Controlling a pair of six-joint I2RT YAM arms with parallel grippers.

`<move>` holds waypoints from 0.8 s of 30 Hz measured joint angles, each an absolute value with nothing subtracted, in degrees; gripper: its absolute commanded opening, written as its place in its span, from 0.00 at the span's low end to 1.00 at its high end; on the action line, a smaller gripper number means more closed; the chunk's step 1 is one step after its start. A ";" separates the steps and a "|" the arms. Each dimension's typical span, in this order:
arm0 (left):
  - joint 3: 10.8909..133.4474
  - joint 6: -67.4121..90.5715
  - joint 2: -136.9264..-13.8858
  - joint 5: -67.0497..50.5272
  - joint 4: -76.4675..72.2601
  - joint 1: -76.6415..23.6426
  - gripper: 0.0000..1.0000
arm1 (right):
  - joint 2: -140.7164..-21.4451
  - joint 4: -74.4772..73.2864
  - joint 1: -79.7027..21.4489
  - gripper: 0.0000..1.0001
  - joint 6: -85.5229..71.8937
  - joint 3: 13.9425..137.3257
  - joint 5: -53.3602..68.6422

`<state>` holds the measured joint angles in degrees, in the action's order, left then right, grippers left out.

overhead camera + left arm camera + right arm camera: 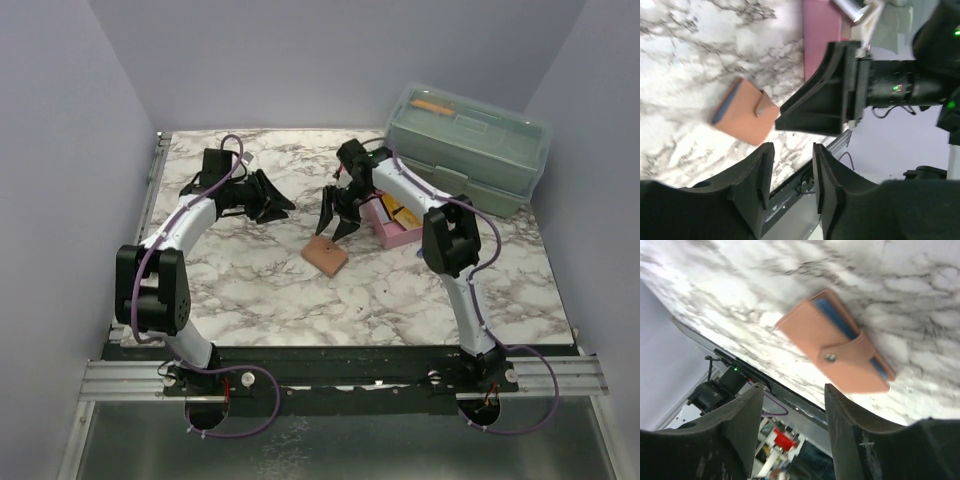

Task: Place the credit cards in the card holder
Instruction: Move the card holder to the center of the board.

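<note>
Left fingers (756, 186) stand apart, and nothing sits between them. Right fingers (742, 427) stand apart too, and they hold nothing.

From above, the left fingers (272, 200) point to the right, over the white and grey marble surface (260, 290). They are well apart from the card holder (325, 256). The right fingers (328, 213) point down, with their tips just above the far edge of the card holder. In the left wrist view, one dark tip of the right fingers (815, 107) ends right next to a corner of the card holder (747, 114). I cannot tell if it touches.

The card holder lies flat on the surface, near the middle, between the two arms. It is small and reddish brown. In the right wrist view, the card holder (840, 347) has a flap folded over it with a little metal snap (830, 358). A blue card (836, 316) sits inside it, and its blue edge peeks out at both ends. The left wrist view shows the same blue card (724, 107) as a thin blue line along one side.

A pink tray (392, 236) sits just to the right of the card holder, partly behind the right arm. A yellow thing (402, 213) lies in it. A big grey-green box (470, 150) with a see-through lid stands in the far right corner.
</note>
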<state>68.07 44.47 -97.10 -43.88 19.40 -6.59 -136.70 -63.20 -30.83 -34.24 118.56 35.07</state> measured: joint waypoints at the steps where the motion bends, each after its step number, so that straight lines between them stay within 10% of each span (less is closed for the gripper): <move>1: 68.03 44.47 -94.87 -43.55 20.91 -6.76 0.47 | -134.93 -62.72 -30.70 0.59 -33.76 118.56 34.52; 4: 67.33 44.51 -89.08 -42.57 24.18 -7.27 0.53 | -128.09 -62.92 -30.37 0.64 -32.25 118.89 32.64; 8: 66.96 45.17 -81.69 -41.28 28.08 -8.12 0.66 | -115.35 -64.31 -30.26 0.99 -29.26 119.00 27.07; 24: 92.77 42.15 -67.37 -26.44 28.82 -13.47 0.94 | -79.31 -66.67 -30.26 1.00 -19.49 127.83 -3.31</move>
